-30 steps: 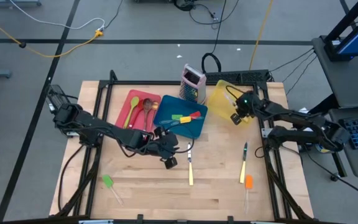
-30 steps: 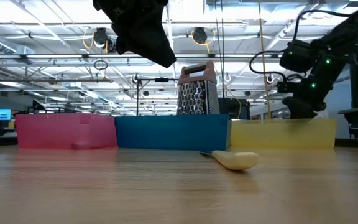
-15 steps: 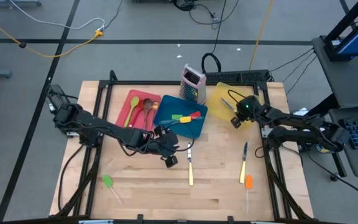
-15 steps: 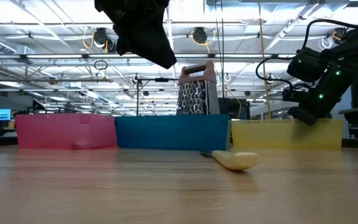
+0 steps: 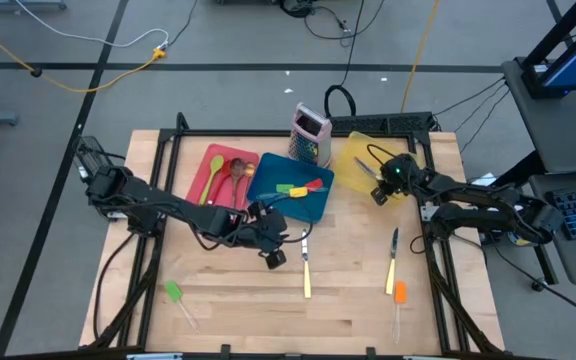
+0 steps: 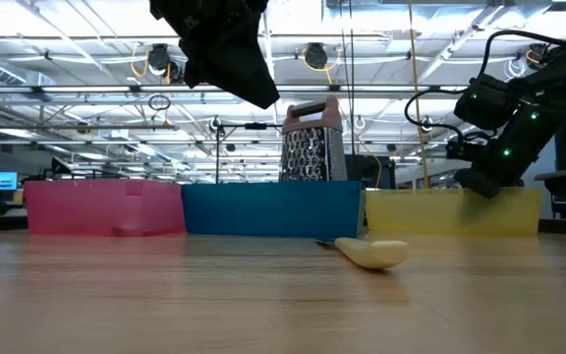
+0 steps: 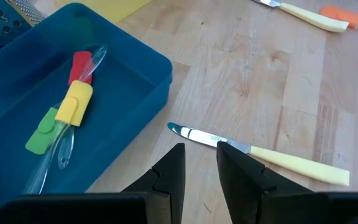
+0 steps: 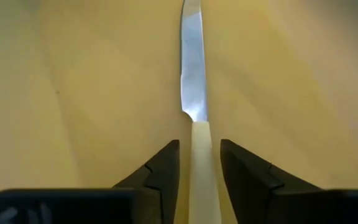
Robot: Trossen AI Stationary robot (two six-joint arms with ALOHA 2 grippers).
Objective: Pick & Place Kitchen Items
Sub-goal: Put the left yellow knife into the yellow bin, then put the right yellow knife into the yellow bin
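Note:
My right gripper (image 5: 380, 180) hangs low over the yellow tray (image 5: 353, 145), tipped toward its floor. Its open fingers stand on either side of the pale handle (image 8: 201, 165) of a metal knife (image 8: 193, 74), with a sliver of tray showing on each side. The knife lies on the tray floor. My left gripper (image 5: 273, 257) hovers open above the table, beside the blue tray (image 7: 135, 56). The blade tip of a pale-handled knife (image 7: 272, 158) lies just ahead of its fingers. Red, yellow and green spatulas (image 7: 67, 109) lie in the blue tray.
Spoons (image 5: 230, 175) lie in the red tray (image 5: 208, 160). The box grater (image 5: 310, 133) stands behind the blue tray. On the bare wood lie a second knife (image 5: 392, 262), an orange spatula (image 5: 399, 293) and a green spatula (image 5: 176, 294) near the front edge.
My right gripper has sunk toward the yellow tray and shifted a little toward the table's right edge, tipping as it went. The knife now shows stretched across the tray floor. It is still moving slowly.

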